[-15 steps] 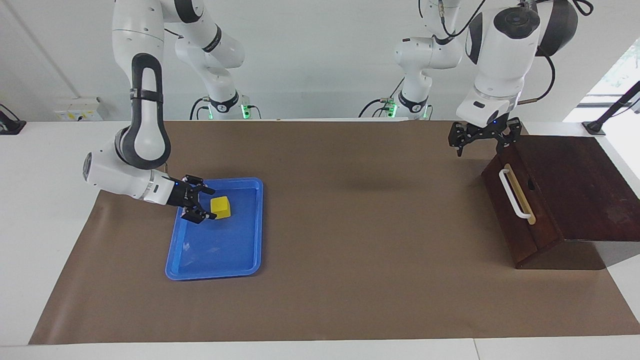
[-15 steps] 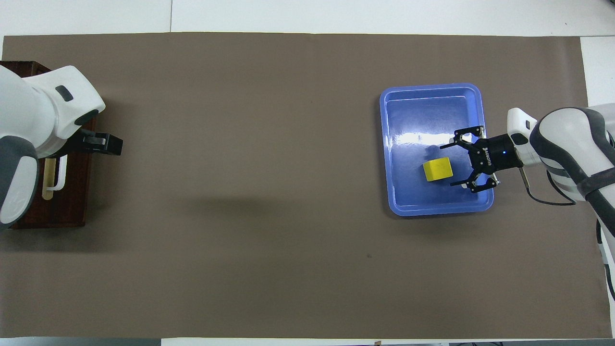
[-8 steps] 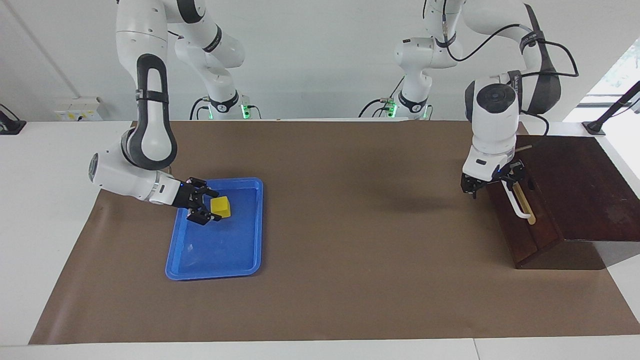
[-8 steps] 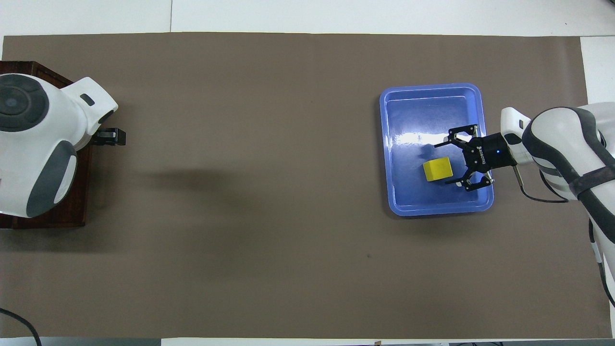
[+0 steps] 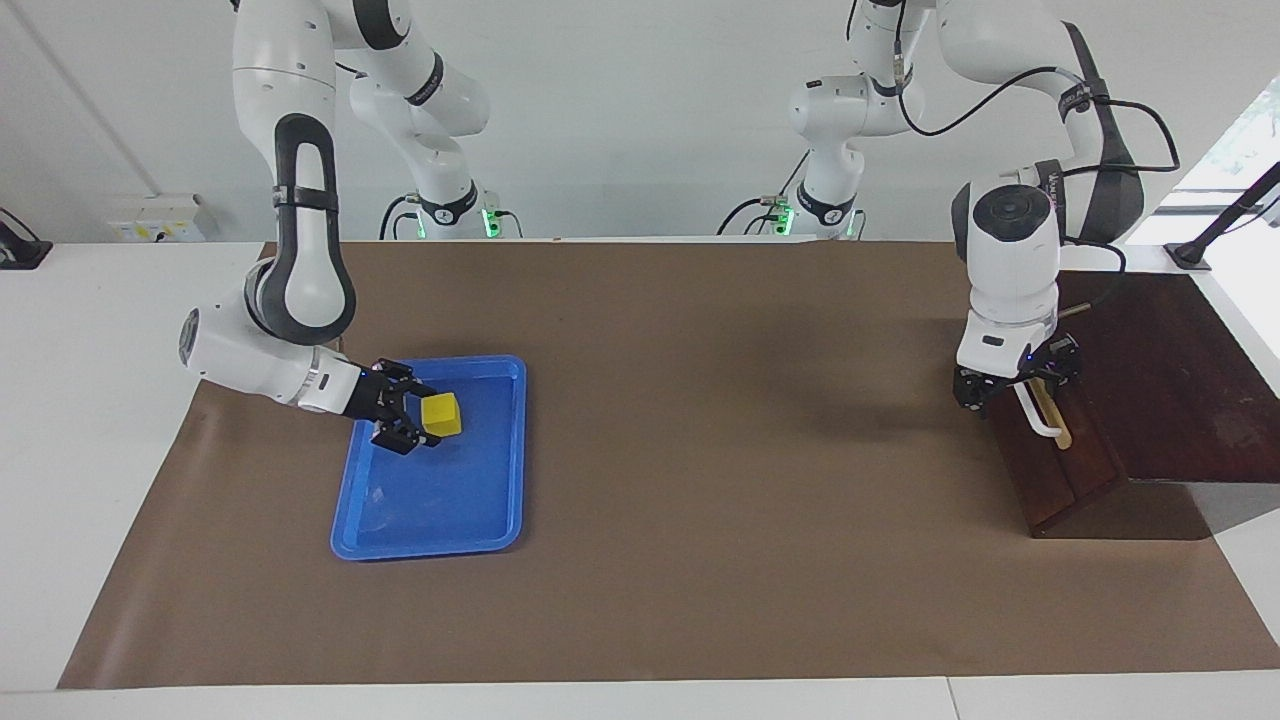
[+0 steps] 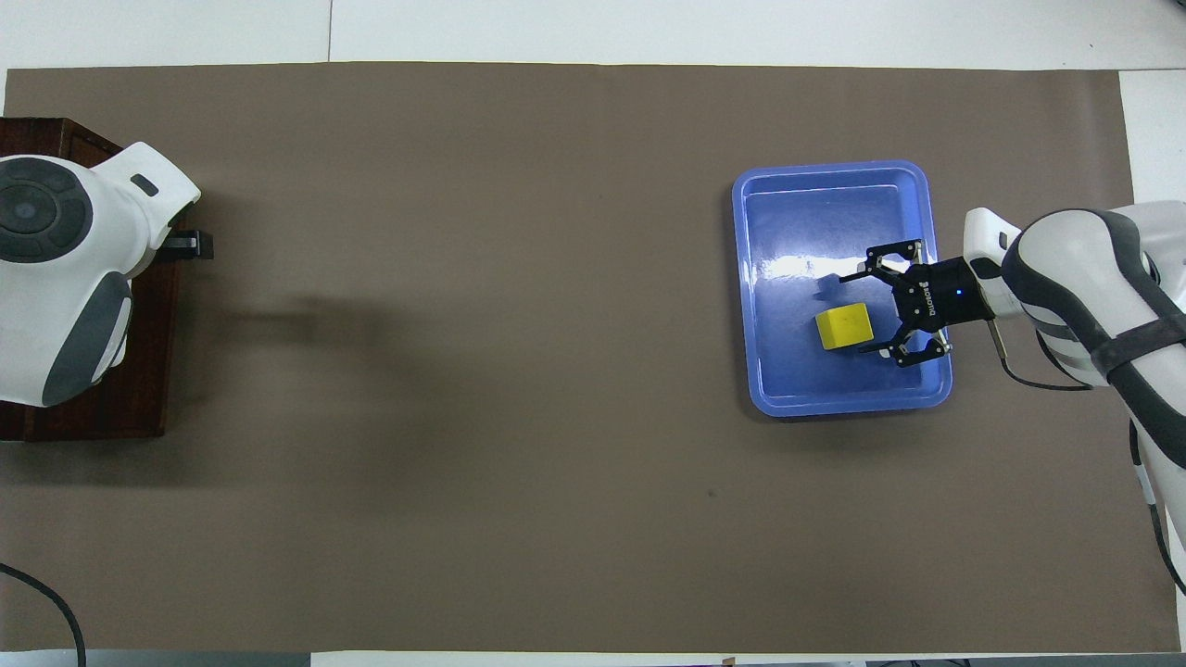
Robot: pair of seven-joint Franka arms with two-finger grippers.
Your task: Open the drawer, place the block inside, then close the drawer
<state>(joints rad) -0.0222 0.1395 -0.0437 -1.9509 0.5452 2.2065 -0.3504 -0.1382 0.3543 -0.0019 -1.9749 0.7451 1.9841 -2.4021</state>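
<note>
1. The drawer (image 5: 1050,440) of the dark wooden box (image 5: 1160,380), at the left arm's end of the bench (image 5: 700,560), looks shut; opening it is not yet done.
2. The left gripper (image 5: 1015,385) is down at the upper end of the white bar handle (image 5: 1040,420), its fingers spread; whether they touch the bar I cannot tell.
3. The yellow block (image 5: 442,413) lies in the blue tray (image 5: 430,520), at the right arm's end.
4. The right gripper (image 5: 412,420) sits low in the tray, fingers spread on either side of the block, not yet pinching it.
5. Left to do, as I judge it: pull the drawer open, lift the block, place it inside, close the drawer.
</note>
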